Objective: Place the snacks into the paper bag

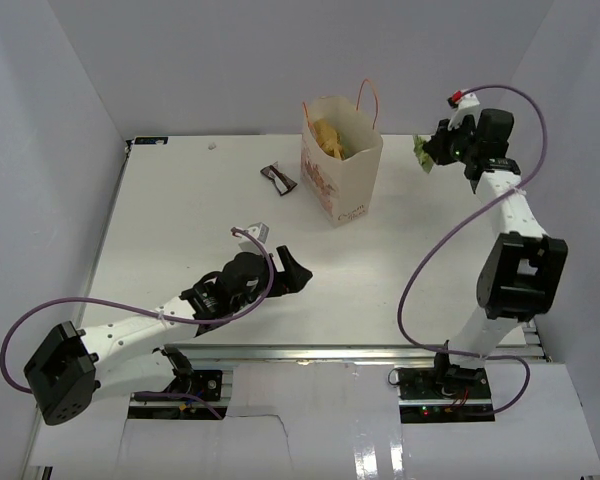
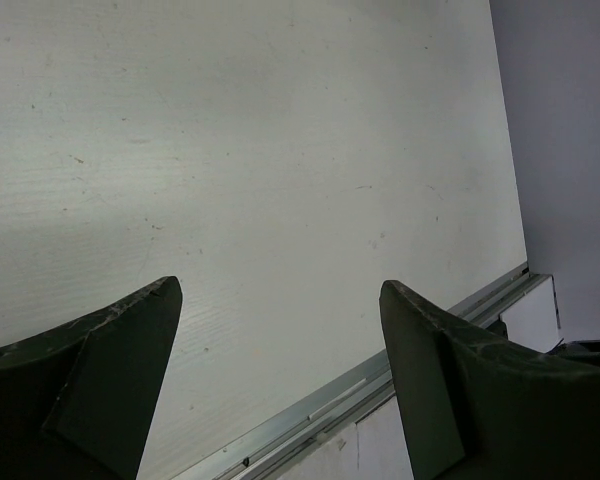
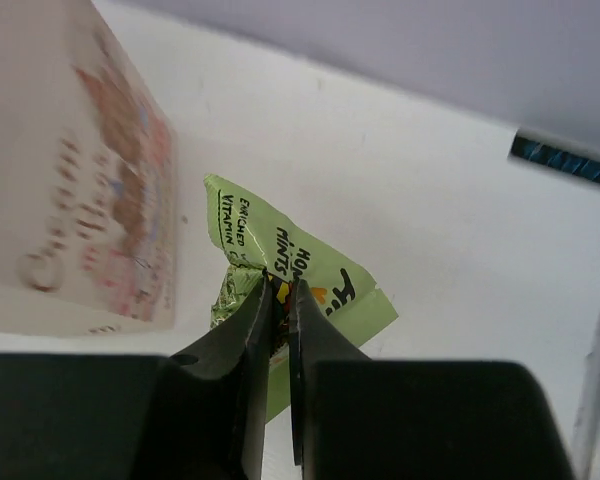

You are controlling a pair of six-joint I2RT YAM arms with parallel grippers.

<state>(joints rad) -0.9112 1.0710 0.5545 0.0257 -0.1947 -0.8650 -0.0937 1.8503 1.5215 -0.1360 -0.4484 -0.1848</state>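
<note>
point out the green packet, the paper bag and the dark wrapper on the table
green packet (image 3: 275,245), right wrist view, printed upper face
paper bag (image 1: 355,185), top external view, side wall
dark wrapper (image 1: 278,179), top external view, its middle

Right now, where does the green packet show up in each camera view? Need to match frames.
Top external: upper right, the green packet is pinched in the right gripper, to the right of the paper bag.
Left wrist: not in it.
Right wrist: centre of the picture, the green packet sits just above the closed fingertips.
Shared landmark: the paper bag, at the left edge of the right wrist view.
</note>
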